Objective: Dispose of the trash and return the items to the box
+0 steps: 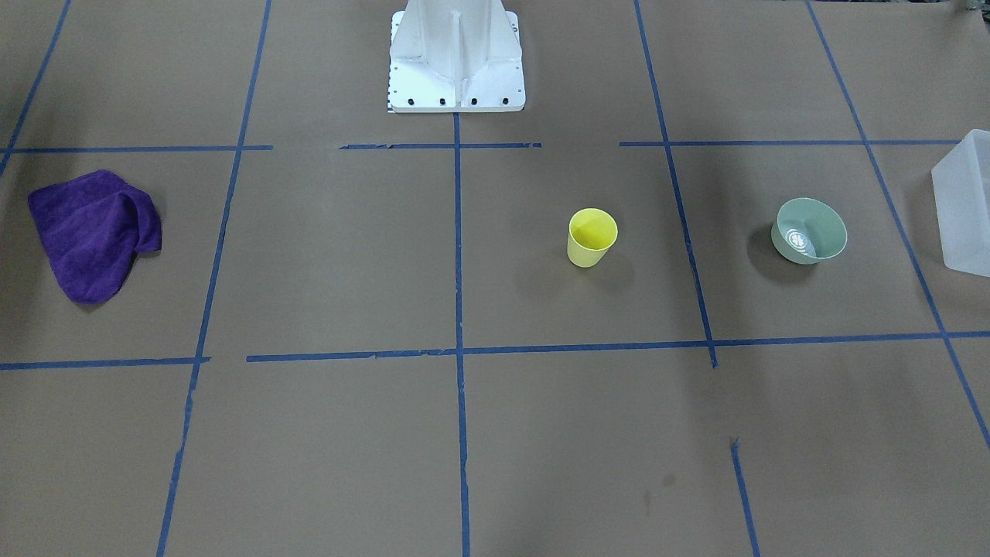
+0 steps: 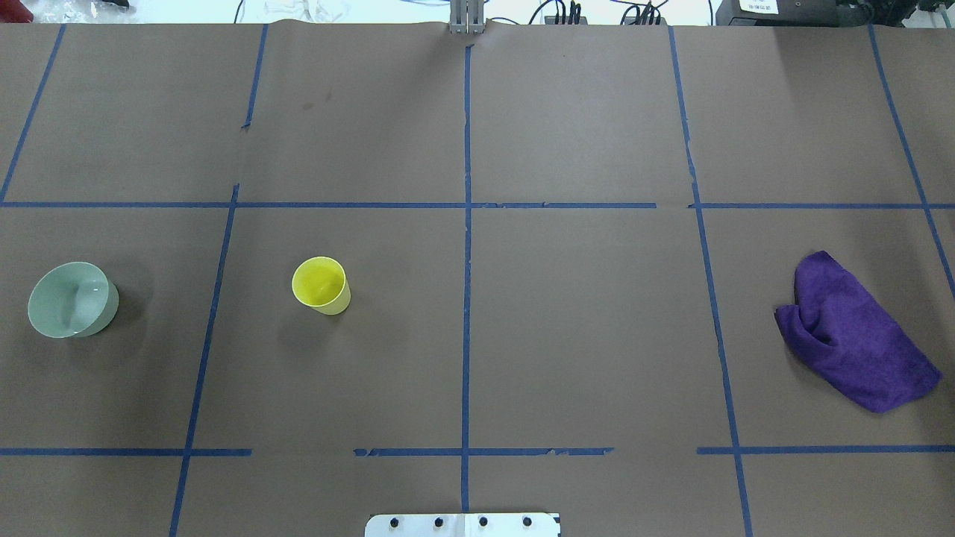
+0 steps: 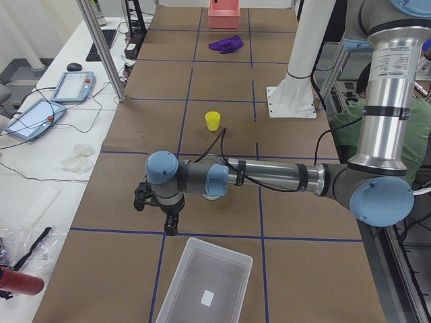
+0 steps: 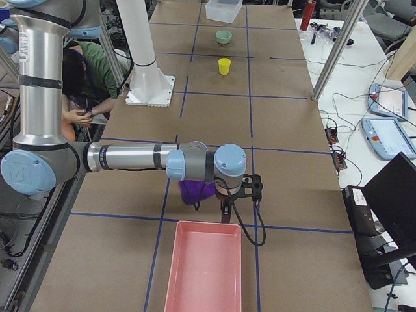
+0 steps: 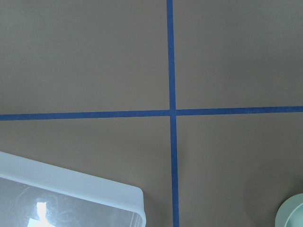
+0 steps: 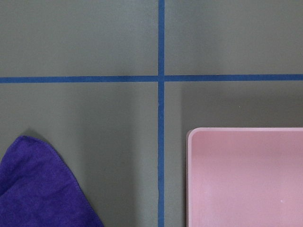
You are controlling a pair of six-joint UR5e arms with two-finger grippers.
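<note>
On the worktop [image 1: 495, 433] the cup [image 1: 592, 237] and bowl [image 1: 809, 230] sit outside the box [image 1: 963, 209], nothing returned; I cannot tell if my left end effector [image 3: 171, 229] or right end effector [image 4: 225, 213] is clenched.

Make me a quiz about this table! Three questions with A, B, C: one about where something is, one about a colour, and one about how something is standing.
1. What stands between the green bowl and the purple cloth?
A) a red ball
B) the yellow cup
C) a spoon

2. What colour is the tray near the purple cloth?
A) black
B) orange
C) pink

3. How is the yellow cup standing?
A) upright, opening up
B) upside down
C) lying on its side

Answers:
1 B: in the overhead view the cup sits on the table between bowl and cloth.
2 C: the right side view shows a pink tray close to the cloth.
3 A: both views from above look down into its open top.
</note>
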